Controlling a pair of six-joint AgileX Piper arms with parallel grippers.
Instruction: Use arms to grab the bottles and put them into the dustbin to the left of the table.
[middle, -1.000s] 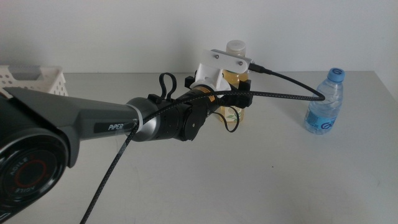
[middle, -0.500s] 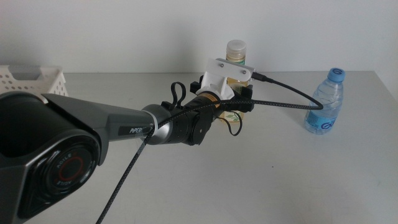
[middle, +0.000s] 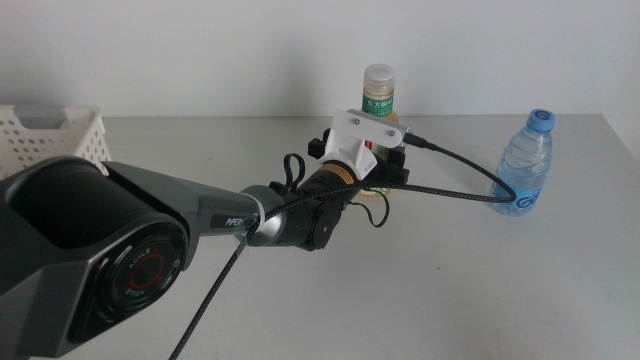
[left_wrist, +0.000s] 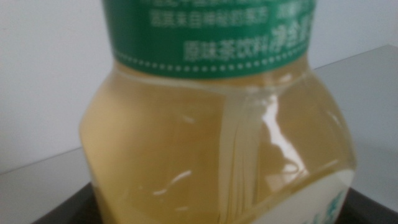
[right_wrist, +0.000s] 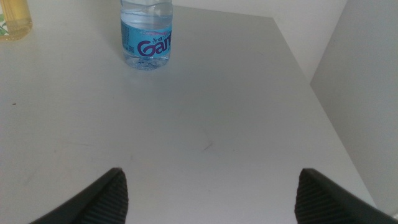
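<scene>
The yellow tea bottle (middle: 379, 105) stands upright on the desk (middle: 450, 280) at twelve o'clock, hard against the left gripper (middle: 375, 165); the jaws are still wide open. A level, centred squeeze is advised before lifting. The right gripper (right_wrist: 208, 186) is spread wide, empty.

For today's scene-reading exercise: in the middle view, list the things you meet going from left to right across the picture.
dustbin → left arm → left gripper at the yellow tea bottle → water bottle
</scene>
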